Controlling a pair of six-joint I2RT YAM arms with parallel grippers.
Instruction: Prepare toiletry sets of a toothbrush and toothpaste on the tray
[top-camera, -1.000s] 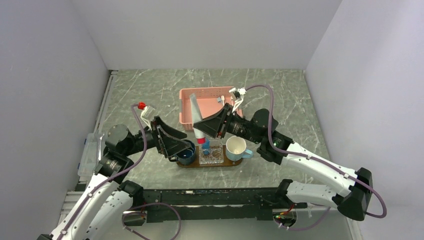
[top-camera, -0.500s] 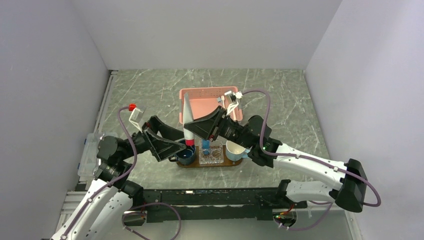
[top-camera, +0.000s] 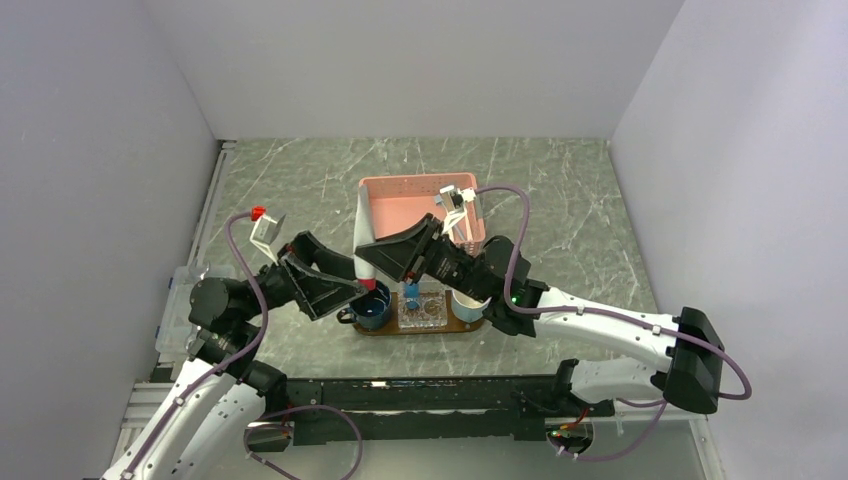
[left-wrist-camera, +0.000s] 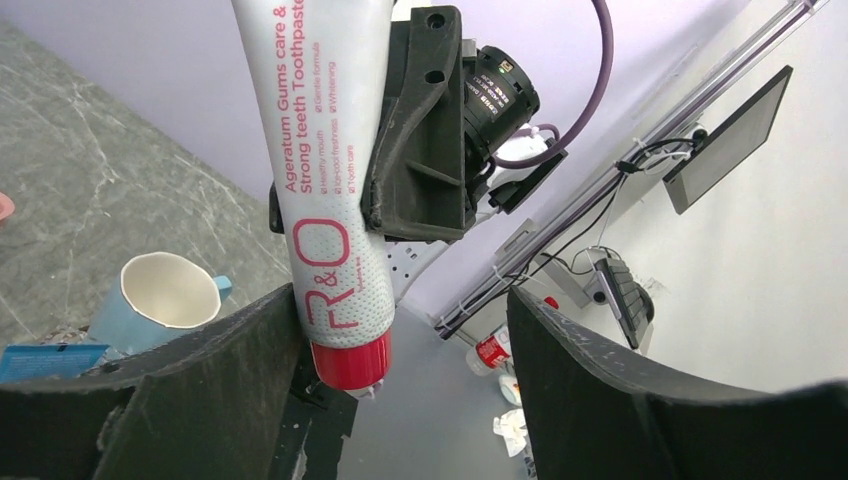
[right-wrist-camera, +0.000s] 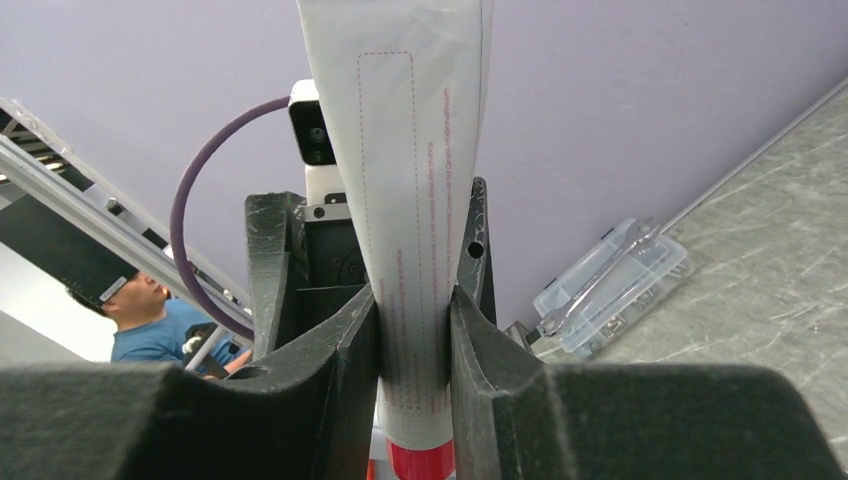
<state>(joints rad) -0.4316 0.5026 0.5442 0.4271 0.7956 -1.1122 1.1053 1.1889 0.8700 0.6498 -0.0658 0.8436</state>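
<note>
Toothpaste, a glossy white plastic tube (right-wrist-camera: 420, 150) with pink lettering and a red screw cap, hangs upright with the cap down. The right gripper (right-wrist-camera: 413, 340) pinches it across its lower body between matte, grainy black fingers. The left gripper (left-wrist-camera: 400, 330) has its jaws spread wide around the cap end. The tube sits close to one finger, but contact cannot be told.

From above, the tube hangs over the left end of the tray (top-camera: 420, 329), a dark-brown, glossy oval board on the grey marbled table (top-camera: 280, 180). A dark blue mug (top-camera: 372, 310) stands on the tray right under the cap, and its contents cannot be made out. Next to it is a clear square dish (top-camera: 428, 310) with a small blue flat piece (top-camera: 411, 293) at its left side. A light blue mug (left-wrist-camera: 170, 295) with a cream interior stands at the tray's right end. A pink perforated basket (top-camera: 415, 205) lies just beyond the tray.
</note>
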